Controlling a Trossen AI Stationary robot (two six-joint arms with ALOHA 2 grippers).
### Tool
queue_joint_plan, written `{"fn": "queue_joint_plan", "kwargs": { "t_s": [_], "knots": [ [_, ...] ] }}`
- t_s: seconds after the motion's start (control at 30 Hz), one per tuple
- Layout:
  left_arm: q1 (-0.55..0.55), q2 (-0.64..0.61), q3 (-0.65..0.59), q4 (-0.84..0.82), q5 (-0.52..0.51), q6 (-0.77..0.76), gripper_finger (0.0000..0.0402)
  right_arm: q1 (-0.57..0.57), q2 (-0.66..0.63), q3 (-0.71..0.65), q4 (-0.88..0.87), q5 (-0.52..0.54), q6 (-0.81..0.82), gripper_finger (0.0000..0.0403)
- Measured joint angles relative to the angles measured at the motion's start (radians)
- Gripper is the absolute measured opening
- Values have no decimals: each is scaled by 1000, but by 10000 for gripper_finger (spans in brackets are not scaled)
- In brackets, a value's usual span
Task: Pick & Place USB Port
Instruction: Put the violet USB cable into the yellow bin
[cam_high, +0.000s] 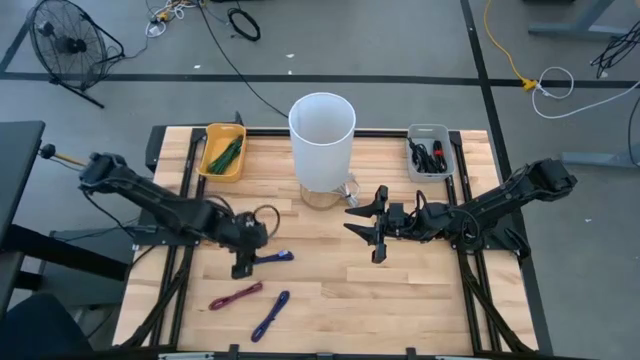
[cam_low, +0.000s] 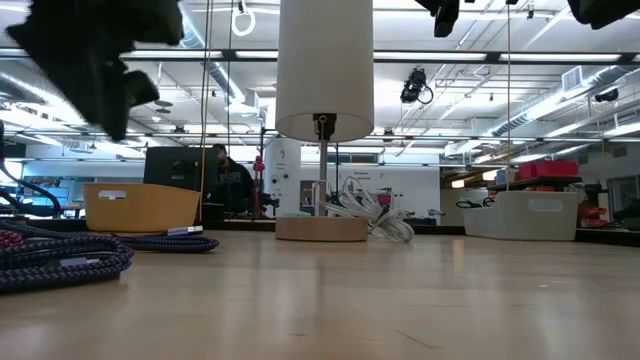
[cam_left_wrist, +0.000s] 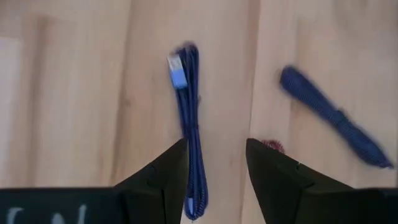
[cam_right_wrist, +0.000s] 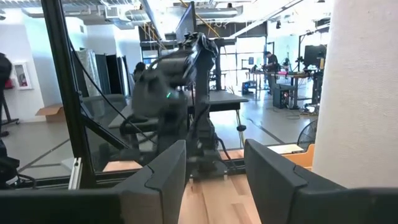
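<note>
Left gripper (cam_left_wrist: 216, 163) hangs over the table with its jaws part open and nothing between them; a blue USB cable (cam_left_wrist: 188, 130) lies on the wood directly beneath, running into the gap between the fingers. The cable's long axis lines up with the gripper's reach, its light-blue plug end (cam_left_wrist: 176, 70) pointing away from the wrist, so the jaws stand across the cord rather than along it. Judging from that, a straight descent should bracket the cord. In the high view the same left gripper (cam_high: 243, 262) sits left of and nearer the table's front edge than the white lamp (cam_high: 322, 128), with the blue cable (cam_high: 274, 258) touching or just beside its tip. Right gripper (cam_high: 376, 237) waits just right of the lamp base, jaws also apart and empty, well apart from the cable; the left arm is plainly the nearer. Count of loose cables on the wood: three, being the blue one under the gripper, a red-and-purple cable (cam_high: 236, 296) and a second blue cable (cam_high: 271, 314), both farther from the lamp toward the front edge. Bins: two, a yellow bin (cam_high: 222, 153) left of the lamp holding green cords, and a grey bin (cam_high: 430, 152) right of it holding dark ones. Lamps: one.
</note>
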Motion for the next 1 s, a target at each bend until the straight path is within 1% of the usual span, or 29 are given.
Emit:
{"fn": "queue_joint_plan", "kwargs": {
  "t_s": [0.13,0.3,0.47,0.67,0.87,0.93,1.0],
  "knots": [
    [-28,97,-3,2,1,-45,165,0,0,0,-1,0,1,165],
    [-37,214,-3,-1,4,-55,165,0,0,0,-2,0,1,165],
    [-37,297,-3,13,4,-55,165,0,0,0,-5,0,1,165],
    [-34,351,-3,18,4,-55,165,0,0,0,-6,0,2,165],
    [-32,381,-2,61,1,-74,161,0,0,0,-6,0,2,165],
    [-32,384,-2,69,1,-95,149,0,0,0,-5,0,2,165],
    [-32,386,-2,66,1,-104,123,0,0,0,-6,0,2,165]
  ]
}}
